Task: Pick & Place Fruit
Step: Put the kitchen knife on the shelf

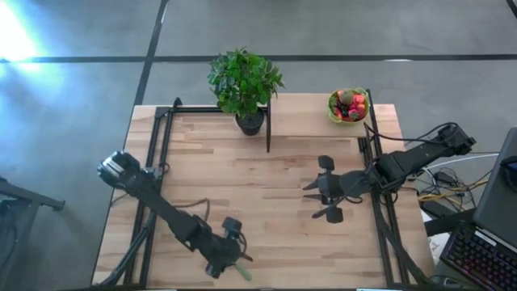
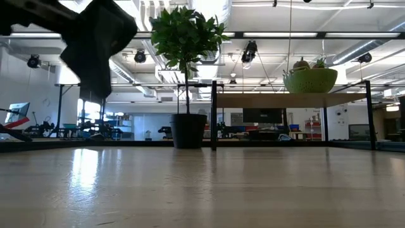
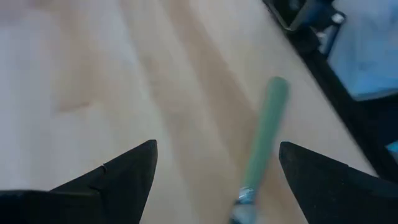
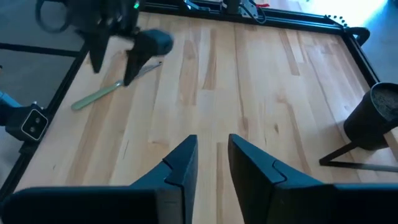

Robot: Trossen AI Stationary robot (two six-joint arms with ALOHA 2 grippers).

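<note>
High view, fruit [image 1: 349, 106] in bowl [image 1: 334, 115], far from jaws

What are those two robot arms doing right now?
Neither arm holds anything. The left gripper hovers open over a green-handled knife near the table's front edge. The right gripper hangs over bare wood mid-table, fingers close together and empty. The fruit sits piled in a lime-green bowl at the far right corner, beside a potted plant.

You have one bowl [image 1: 348, 106] of fruit [image 1: 350, 107] (pieces too small to count). One potted plant [image 1: 245, 85], one knife [image 4: 114, 88], two arms.
</note>
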